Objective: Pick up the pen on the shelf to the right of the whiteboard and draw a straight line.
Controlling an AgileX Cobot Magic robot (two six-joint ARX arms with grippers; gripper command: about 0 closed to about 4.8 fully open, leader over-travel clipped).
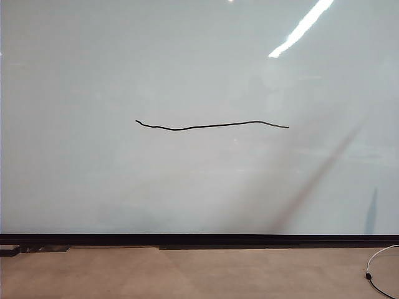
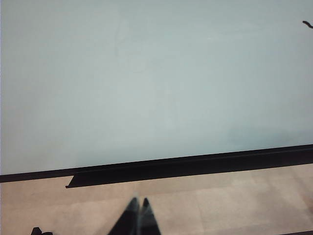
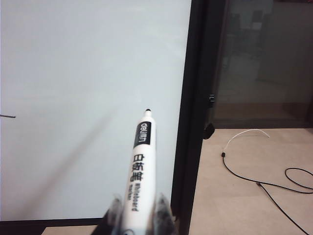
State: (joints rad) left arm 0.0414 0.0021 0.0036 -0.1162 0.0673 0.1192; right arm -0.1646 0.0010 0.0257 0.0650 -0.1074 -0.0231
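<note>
right claw (image 3: 139,215) clamped on pen (image 3: 140,166), tip off whiteboard (image 3: 88,98) | left claw (image 2: 139,208) together, low

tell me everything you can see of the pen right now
The pen is a slim white marker, plastic by the look of it, with black print along its barrel, a dark band and a small dark tip. The right gripper is shut on its lower barrel. It points toward the whiteboard, near the board's black right edge; the tip looks clear of the surface.

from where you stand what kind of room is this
Probably an office or lab: a large whiteboard standing on beige floor, a loose cable, and the right gripper holding a pen.
</note>
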